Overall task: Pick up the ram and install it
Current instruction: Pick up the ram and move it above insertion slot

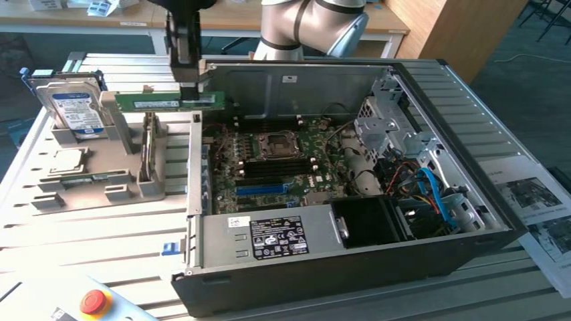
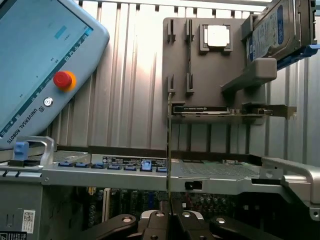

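Starting at the exterior view's left: a hard drive point(image 1: 76, 110) stands in the grey fixture point(image 1: 53, 194) on the bench point(image 1: 98, 234). Just right of it, the ram point(image 1: 152, 101) hangs level above the fixture, pinched in the closed pincer point(image 1: 190, 93) near its right end. That off-centre hold worries me, since the long free end could sag or twist. Further right the case wall point(image 1: 194, 167) sits close. Clip that and the stick reaches the motherboard point(image 1: 312, 144) crooked.
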`<action>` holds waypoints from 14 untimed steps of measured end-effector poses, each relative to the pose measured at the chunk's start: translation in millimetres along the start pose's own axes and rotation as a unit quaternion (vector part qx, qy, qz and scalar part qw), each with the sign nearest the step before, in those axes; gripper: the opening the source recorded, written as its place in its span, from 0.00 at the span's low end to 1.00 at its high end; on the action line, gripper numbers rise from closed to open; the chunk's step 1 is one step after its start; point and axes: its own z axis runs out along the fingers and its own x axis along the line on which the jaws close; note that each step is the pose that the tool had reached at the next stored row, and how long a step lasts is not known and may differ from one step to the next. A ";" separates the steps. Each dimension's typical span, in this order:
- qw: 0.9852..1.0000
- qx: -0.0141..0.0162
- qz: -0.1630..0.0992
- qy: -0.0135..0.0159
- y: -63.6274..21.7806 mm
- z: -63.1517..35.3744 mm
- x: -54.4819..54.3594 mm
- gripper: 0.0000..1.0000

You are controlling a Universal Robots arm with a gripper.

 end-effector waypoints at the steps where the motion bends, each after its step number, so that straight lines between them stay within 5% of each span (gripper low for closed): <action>1: 1.000 0.000 0.000 0.000 -3.9 -0.2 0.4 0.12; 14: 1.000 -0.005 0.000 0.000 -55.8 -3.0 7.6 0.12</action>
